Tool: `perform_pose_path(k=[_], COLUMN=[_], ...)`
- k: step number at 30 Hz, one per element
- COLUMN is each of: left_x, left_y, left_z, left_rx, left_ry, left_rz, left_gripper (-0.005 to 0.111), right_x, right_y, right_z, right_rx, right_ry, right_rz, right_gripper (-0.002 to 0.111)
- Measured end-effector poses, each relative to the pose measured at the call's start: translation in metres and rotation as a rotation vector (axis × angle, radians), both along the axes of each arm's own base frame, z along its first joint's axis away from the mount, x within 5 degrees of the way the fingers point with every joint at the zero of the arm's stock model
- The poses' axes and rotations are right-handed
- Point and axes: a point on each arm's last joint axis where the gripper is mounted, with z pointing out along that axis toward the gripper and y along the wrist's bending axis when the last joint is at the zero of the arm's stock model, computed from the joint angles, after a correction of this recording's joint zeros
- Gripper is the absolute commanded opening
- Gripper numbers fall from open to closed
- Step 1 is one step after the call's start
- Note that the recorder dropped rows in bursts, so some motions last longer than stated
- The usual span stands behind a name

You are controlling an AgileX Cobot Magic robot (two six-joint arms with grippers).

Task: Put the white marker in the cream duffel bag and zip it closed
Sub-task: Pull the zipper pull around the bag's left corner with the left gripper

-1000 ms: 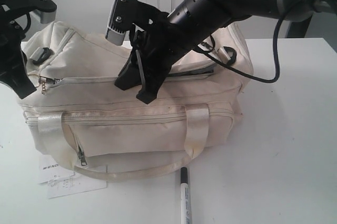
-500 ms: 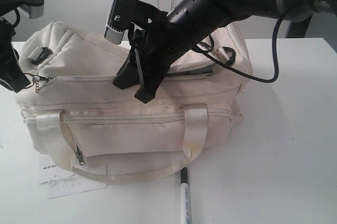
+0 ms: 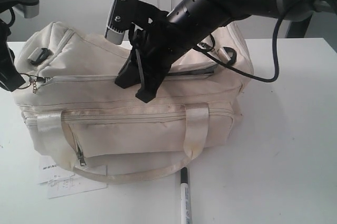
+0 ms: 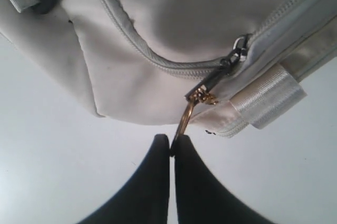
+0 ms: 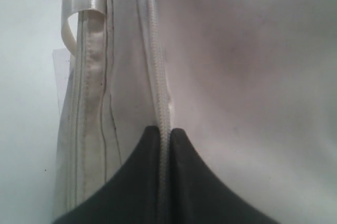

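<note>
We see the left gripper (image 4: 172, 142), jaws clenched on the zipper pull (image 4: 185, 119) of the bag (image 3: 131, 129). The right gripper (image 5: 164, 132) has its jaws pinched on the top seam (image 5: 158, 77). The marker (image 3: 185, 195) lies at lower centre.

Exterior cam sits on the near side of the bench (image 3: 284, 155), a bit above it and facing the far wall. It's back far enough to fit the whole cream duffel bag (image 3: 131, 129) side-on. Left wrist cam is right up close at the bag's left end, peering past the left claw (image 4: 172, 146) at the zipper pull (image 4: 185, 119), with bench surface behind. Right wrist cam is even tighter, looking over the right claw (image 5: 164, 132) along the top zipper (image 5: 157, 66). Exterior and left wrist share that left-end pull. Exterior and right wrist share the bag's top.
</note>
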Motion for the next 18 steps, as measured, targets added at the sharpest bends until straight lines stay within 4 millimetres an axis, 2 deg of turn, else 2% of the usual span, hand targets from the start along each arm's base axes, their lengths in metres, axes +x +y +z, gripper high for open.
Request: perform_pose_path(k=[8,18], left_x=[0.001,0.004], left_y=[0.0,0.003], left_z=[-0.001,-0.018], left_rx=[-0.009,0.025], left_ry=[-0.008,-0.032], left_rz=[-0.001,0.017], left_gripper=[0.0,0.0], right_x=[-0.001,-0.005], right_y=[-0.002,-0.005], right_z=[0.003,0.0], right_rx=[-0.013,-0.076], right_ry=[-0.016,-0.006], right_rz=[0.003,0.045], right_gripper=[0.0,0.0])
